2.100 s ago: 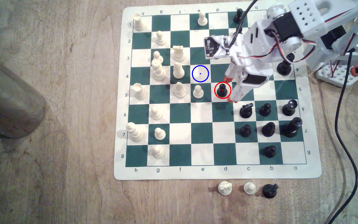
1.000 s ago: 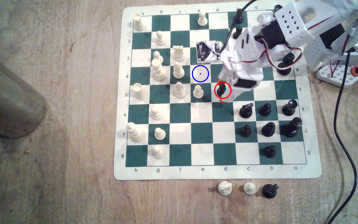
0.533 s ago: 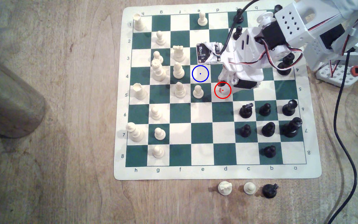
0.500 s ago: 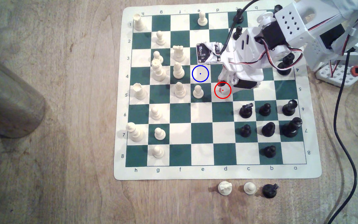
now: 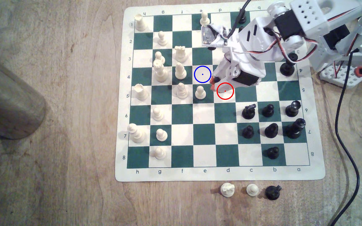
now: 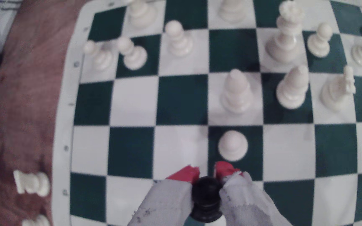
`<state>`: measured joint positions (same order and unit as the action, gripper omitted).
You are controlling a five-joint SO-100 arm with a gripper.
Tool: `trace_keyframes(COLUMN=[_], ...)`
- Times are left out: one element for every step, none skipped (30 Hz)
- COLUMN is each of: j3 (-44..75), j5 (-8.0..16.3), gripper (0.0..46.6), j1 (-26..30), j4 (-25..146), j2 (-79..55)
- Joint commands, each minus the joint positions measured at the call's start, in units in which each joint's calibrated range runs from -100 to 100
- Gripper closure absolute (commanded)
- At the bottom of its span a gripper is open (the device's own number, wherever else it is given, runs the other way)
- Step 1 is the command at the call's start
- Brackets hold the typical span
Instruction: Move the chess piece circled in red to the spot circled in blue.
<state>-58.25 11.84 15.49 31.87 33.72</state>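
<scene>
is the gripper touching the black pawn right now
Touching. In the wrist view the gripper has both taped fingers pressed against the black pawn, no gap on either side.

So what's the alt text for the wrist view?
A gripper with red-tipped fingers clamps a black pawn above a green-and-white chessboard. A cream pawn stands just ahead, taller cream pieces beyond.

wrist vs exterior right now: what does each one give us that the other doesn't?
Wrist view: the black pawn clamped between the red-tipped fingers, lifted above the board.

Exterior view: the blue-ringed spot, bare, with the gripper just to its right in that view; the red ring with no piece in it; the black pieces and the arm.

Both: the gripper, the green-and-cream board, the cream pawn beside the gripper, and more cream pieces beyond.
</scene>
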Motion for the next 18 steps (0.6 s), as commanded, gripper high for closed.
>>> trace_keyframes(j3=[4.12, 3.76, 2.49, 1.76, 0.86, -0.23, -2.32, -3.4, -4.4, -5.31, -6.58, -8.03, -8.66, -9.3, -9.75, -10.93, -11.2, -11.47], j5=[0.2, 0.05, -0.44, -0.63, -0.98, -1.37, -1.71, -1.95, -2.15, -2.3, -2.54, -2.74, -2.88, -3.03, -3.22, -4.0, -4.35, -4.64], gripper=[46.4, 46.4, 46.4, 46.4, 46.4, 46.4, 46.4, 46.4, 46.4, 46.4, 46.4, 46.4, 46.4, 46.4, 46.4, 46.4, 46.4, 46.4], j1=[-1.53, -2.23, -4.34, -5.36, -6.45, -7.47, -8.88, -9.27, -9.5, -9.66, -9.74, -9.74, -9.82, -9.89, -9.97, -10.29, -10.44, -10.52], j4=[-2.14, -3.29, -6.73, -8.53, -10.33, -12.38, -15.74, -16.88, -18.03, -19.26, -20.65, -22.54, -23.52, -24.75, -25.98, -29.17, -30.32, -31.38], j2=[4.9, 4.73, 4.05, 3.8, 3.71, 3.71, 3.97, 4.22, 4.31, 4.31, 4.05, 3.29, 2.69, 2.1, 1.5, -0.02, -0.87, -1.72])
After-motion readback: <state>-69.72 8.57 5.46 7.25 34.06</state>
